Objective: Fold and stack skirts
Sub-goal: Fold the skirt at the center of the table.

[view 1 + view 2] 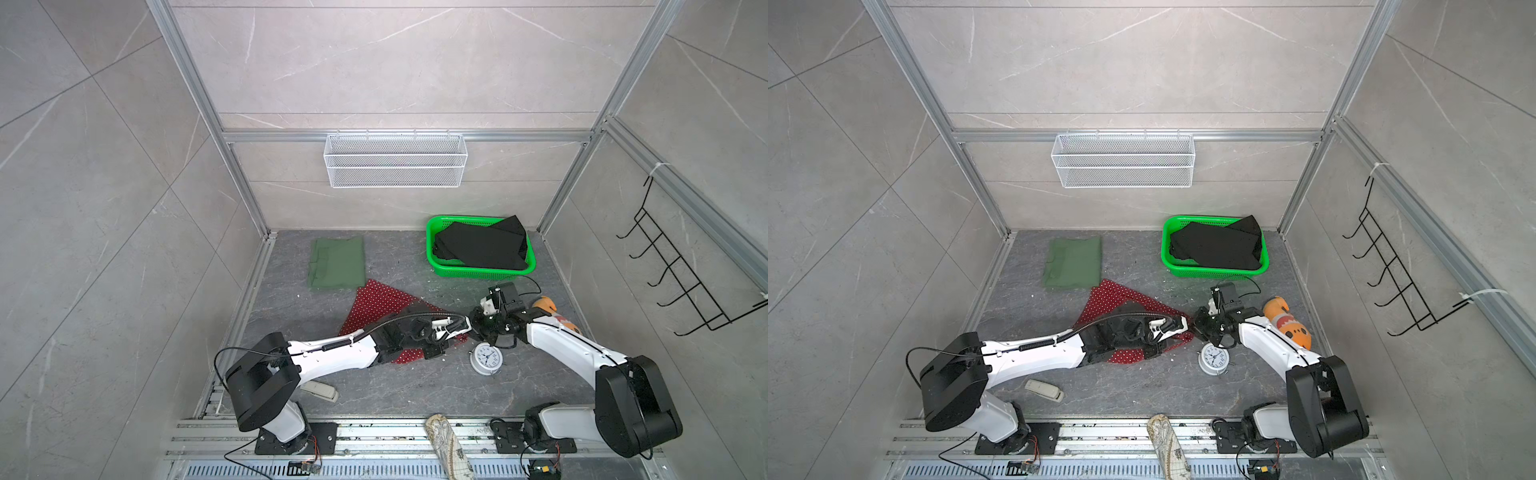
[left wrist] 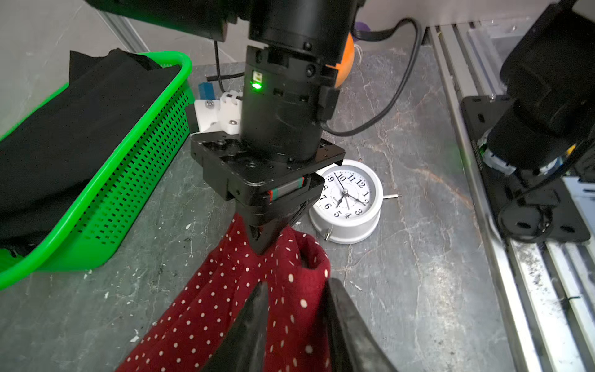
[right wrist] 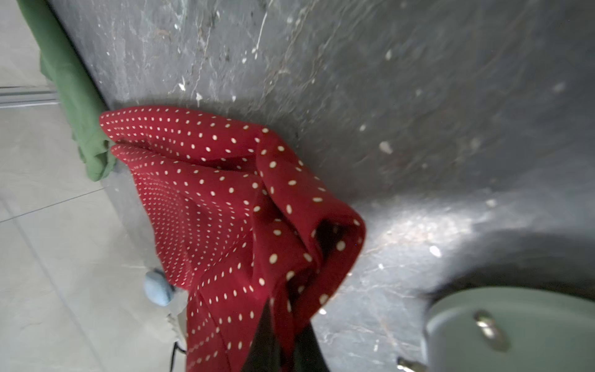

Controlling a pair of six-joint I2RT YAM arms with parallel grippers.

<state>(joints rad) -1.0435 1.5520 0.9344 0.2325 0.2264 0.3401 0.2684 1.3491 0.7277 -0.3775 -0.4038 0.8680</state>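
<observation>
Both arms are stretched low over the bench (image 1: 407,386), and their tips meet just behind the clock (image 1: 486,358). The right tool (image 2: 260,243) points down, pressed together, pinching a raised corner of the red dotted skirt (image 2: 225,306). The left tool (image 2: 296,285) is spread, with the same cloth lying between its fingers. We count three skirts, one clock and one green basket (image 1: 482,273). The red dotted skirt runs from the tools leftward, away from the clock. The olive skirt (image 1: 337,262) lies further that way, touching its far corner. The black skirt (image 1: 482,245) sits in the basket, well behind the clock.
</observation>
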